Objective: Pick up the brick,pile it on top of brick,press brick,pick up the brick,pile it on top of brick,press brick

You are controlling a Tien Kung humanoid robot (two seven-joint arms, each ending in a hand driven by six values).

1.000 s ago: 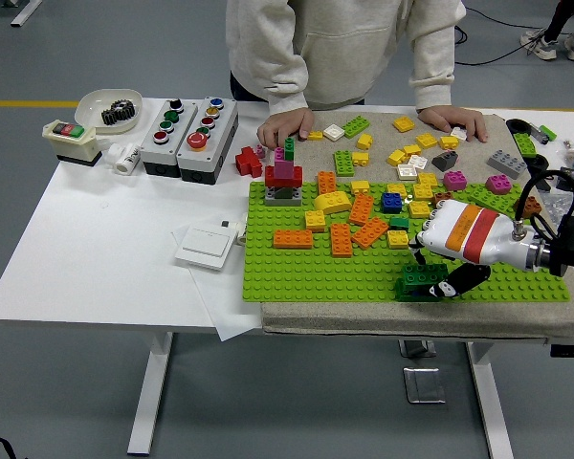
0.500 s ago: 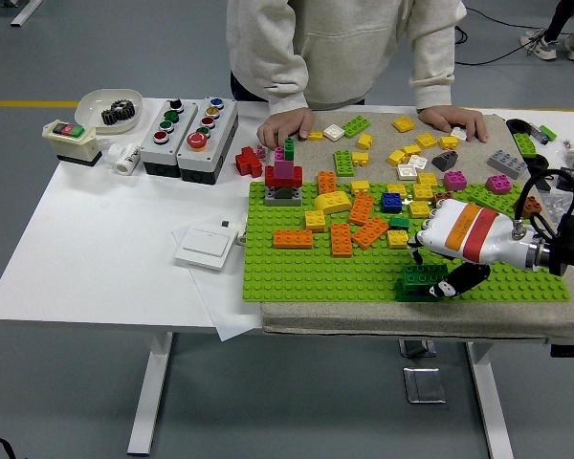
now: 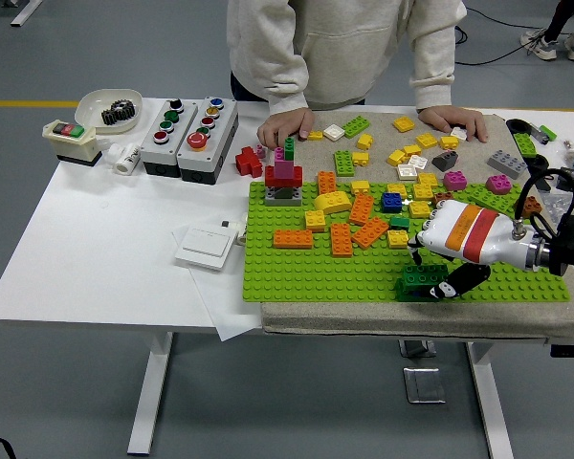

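Right hand [image 3: 447, 258], white with an orange and a red band, reaches in over the near right part of the green baseplate [image 3: 297, 277]; its fingers curl down around a dark green brick [image 3: 421, 279], thumb on the brick's right side, the other fingers at its top and far side, so it is closed in a grasp on the brick. Brick is close to the baseplate's near edge; cannot tell what is directly under it, or whether it is resting or held just above. Beyond the hand, loose orange bricks [image 3: 349, 234], yellow bricks [image 3: 416, 153] and a blue brick [image 3: 391, 202] lie scattered across the baseplate's middle and far side. A small stack [image 3: 284, 177] of grey, red, magenta and green pieces stands at the baseplate's far left corner. A person's hands [image 3: 285, 124] rest flat on the mat just beyond the baseplate.
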